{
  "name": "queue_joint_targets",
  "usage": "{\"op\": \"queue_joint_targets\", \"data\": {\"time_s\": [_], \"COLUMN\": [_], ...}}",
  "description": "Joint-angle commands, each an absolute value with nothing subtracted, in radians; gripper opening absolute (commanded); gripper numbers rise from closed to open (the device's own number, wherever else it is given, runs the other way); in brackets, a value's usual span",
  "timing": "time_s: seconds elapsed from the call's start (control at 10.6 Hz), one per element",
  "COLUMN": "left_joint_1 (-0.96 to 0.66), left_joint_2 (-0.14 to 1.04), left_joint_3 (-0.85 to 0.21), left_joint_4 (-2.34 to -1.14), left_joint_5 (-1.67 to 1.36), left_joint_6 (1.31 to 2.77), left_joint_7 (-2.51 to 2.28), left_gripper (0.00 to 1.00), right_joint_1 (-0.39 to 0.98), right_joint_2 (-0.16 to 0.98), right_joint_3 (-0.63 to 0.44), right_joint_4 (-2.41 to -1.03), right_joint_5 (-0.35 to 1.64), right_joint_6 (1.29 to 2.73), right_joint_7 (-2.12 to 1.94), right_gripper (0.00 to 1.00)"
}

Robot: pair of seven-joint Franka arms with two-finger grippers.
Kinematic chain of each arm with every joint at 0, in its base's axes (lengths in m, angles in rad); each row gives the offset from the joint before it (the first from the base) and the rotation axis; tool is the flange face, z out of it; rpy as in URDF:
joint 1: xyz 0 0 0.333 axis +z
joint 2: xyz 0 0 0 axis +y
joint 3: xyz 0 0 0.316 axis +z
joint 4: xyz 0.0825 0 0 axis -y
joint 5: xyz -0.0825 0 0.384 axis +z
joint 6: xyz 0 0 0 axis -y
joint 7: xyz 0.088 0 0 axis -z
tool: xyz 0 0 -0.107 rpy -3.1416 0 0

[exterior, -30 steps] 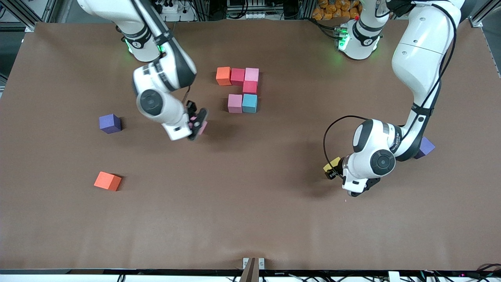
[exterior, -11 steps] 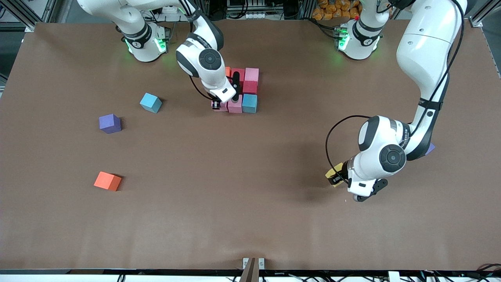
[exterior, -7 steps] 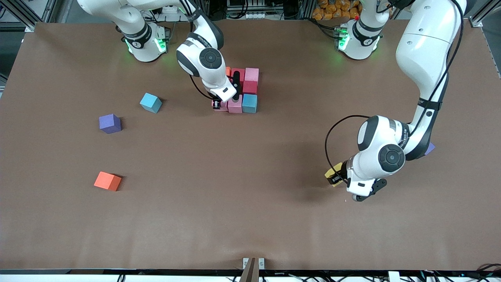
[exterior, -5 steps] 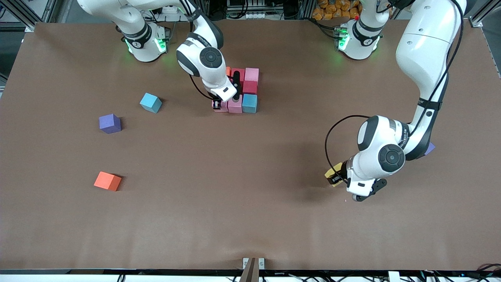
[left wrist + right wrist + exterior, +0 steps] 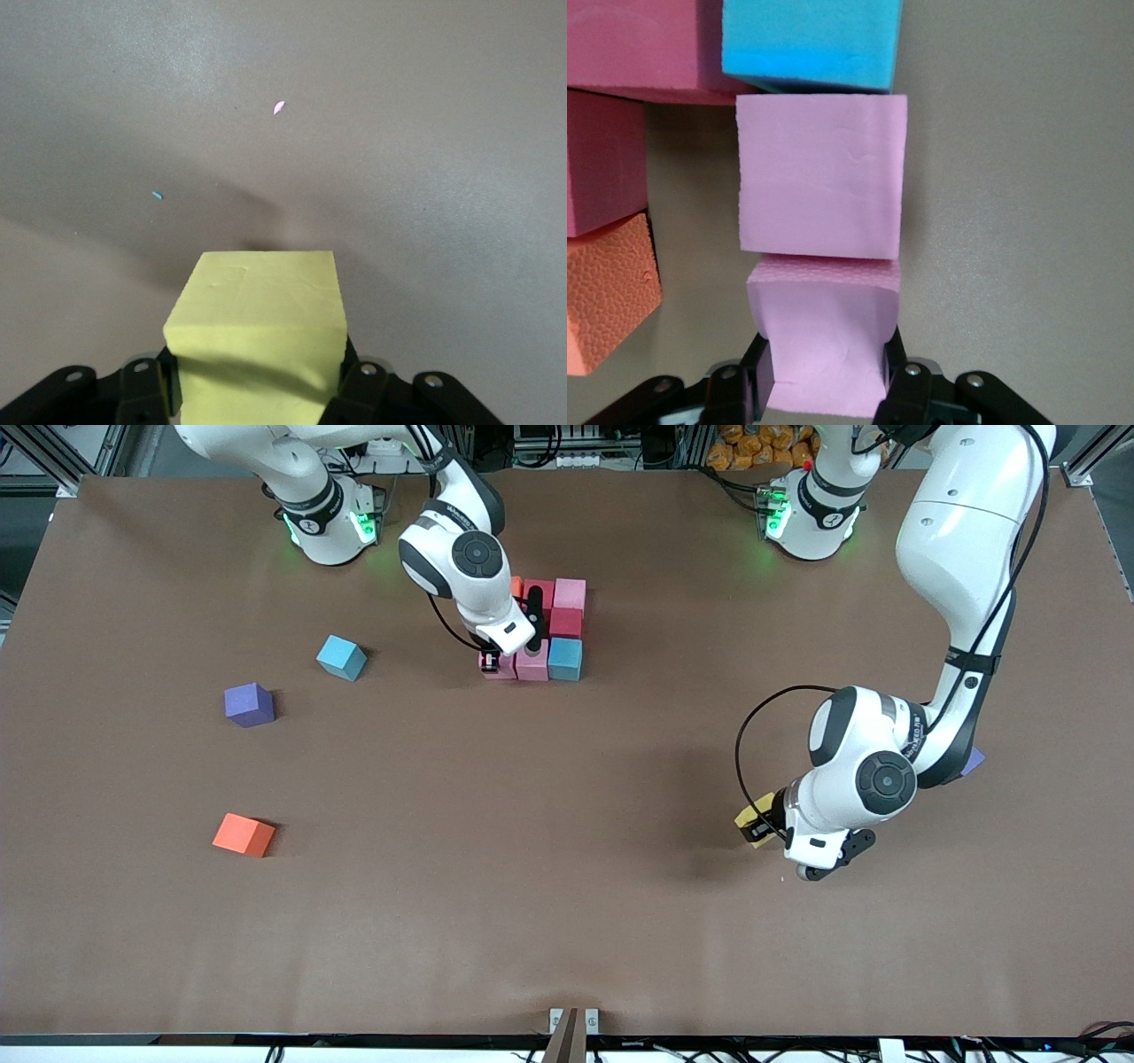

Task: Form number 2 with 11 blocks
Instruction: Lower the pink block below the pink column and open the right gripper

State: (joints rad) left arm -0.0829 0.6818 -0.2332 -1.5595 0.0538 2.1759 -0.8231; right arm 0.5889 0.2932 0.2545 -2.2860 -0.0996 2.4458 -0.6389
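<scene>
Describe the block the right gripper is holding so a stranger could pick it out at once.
Find the cluster of touching cubes in front of the right arm's base. Its row nearest the front camera holds a blue cube, a pink cube, then the pink block, the only one clamped in the right gripper.

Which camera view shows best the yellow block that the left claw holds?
The left wrist view: the yellow block is at its bottom middle, between the left claw's fingers. The front view shows only its corner beside the arm. The right wrist view shows none.

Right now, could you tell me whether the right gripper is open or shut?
Shut, on a pink block. The right gripper has a finger pressed against each side of it, beside another pink block in the row.
</scene>
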Motion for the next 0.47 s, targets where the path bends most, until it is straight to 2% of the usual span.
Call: {"op": "queue_joint_targets", "data": {"time_s": [0.0,0.38], "left_joint_1": [-0.084,-0.084], "left_joint_2": [0.67,0.672], "left_joint_3": [-0.232,-0.232], "left_joint_4": [-1.565,-1.565], "left_joint_5": [0.052,0.054], "left_joint_6": [2.171,2.171], "left_joint_7": [-0.804,-0.802], "left_gripper": [0.0,0.0], "right_joint_1": [0.575,0.577], "right_joint_2": [0.268,0.273], "right_joint_3": [0.267,0.267], "right_joint_4": [-2.31,-2.31], "right_joint_5": [-0.124,-0.127], "right_joint_6": [2.456,2.468], "right_joint_7": [-0.611,-0.604], "right_gripper": [0.64,0.67]}}
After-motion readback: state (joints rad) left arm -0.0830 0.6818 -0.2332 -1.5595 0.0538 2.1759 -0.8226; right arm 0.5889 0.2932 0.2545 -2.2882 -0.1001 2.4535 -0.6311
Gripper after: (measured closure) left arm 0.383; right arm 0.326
